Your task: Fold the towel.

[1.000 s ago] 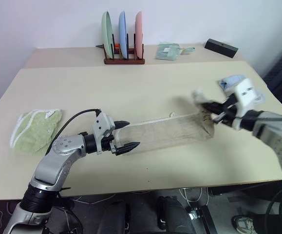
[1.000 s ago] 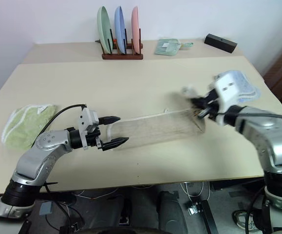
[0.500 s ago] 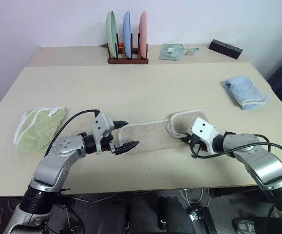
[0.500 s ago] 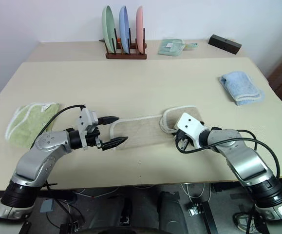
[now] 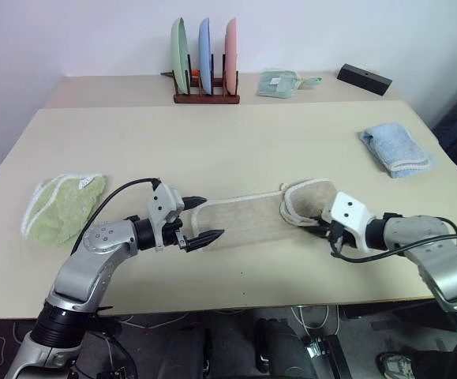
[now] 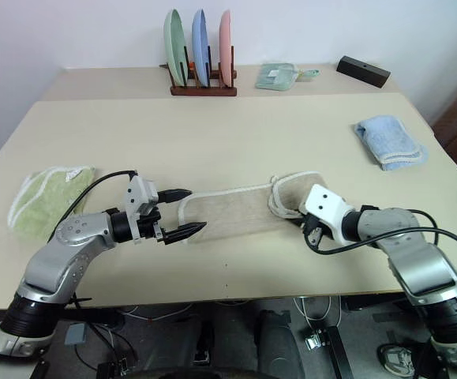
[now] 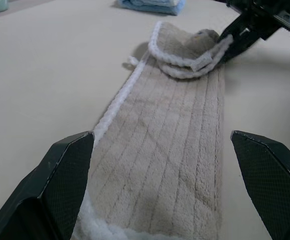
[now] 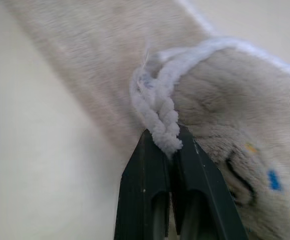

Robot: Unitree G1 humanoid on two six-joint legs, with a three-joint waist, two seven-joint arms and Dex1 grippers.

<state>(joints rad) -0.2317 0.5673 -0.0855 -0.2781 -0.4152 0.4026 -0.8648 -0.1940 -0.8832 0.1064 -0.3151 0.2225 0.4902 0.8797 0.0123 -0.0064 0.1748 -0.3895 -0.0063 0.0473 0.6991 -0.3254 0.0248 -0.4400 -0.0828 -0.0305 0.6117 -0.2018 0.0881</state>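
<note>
Left eye view: towel [image 5: 248,219] lay as a long strip on tabletop [image 5: 212,142], right end doubled over | left wrist view: left pincer [image 7: 167,190] spread wide, straddling the strip's near end | right wrist view: right pincer [image 8: 171,150] pinched the towel's white edging at the doubled end.

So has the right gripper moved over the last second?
Yes. The right gripper came down from mid-air near the blue towel to the table, carrying the beige towel end.
</note>
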